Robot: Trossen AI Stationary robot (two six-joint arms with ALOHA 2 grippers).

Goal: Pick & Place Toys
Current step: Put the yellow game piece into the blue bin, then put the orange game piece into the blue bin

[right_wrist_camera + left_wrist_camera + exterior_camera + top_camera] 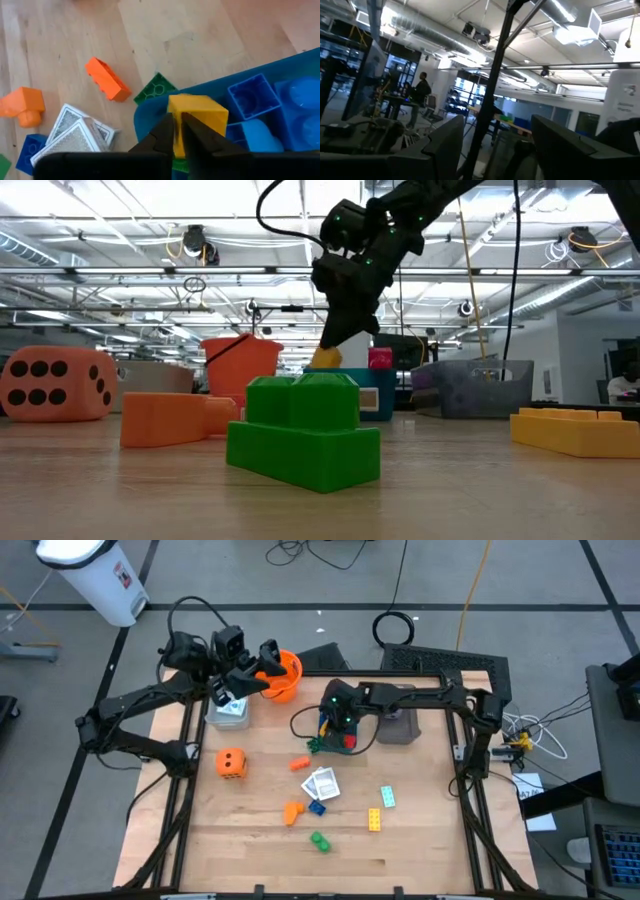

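While the right claw (177, 131) pinches a yellow brick (197, 120) over the blue tray (150, 112), release should wait until the brick clears the rim and sits above the blue bricks (252, 97) inside. Orange brick (106, 78) and white cards (75, 131) lie on the tabletop (60, 40) nearby. Left claw (495, 150), spread and apparently empty, waits by the orange bucket (285, 675).
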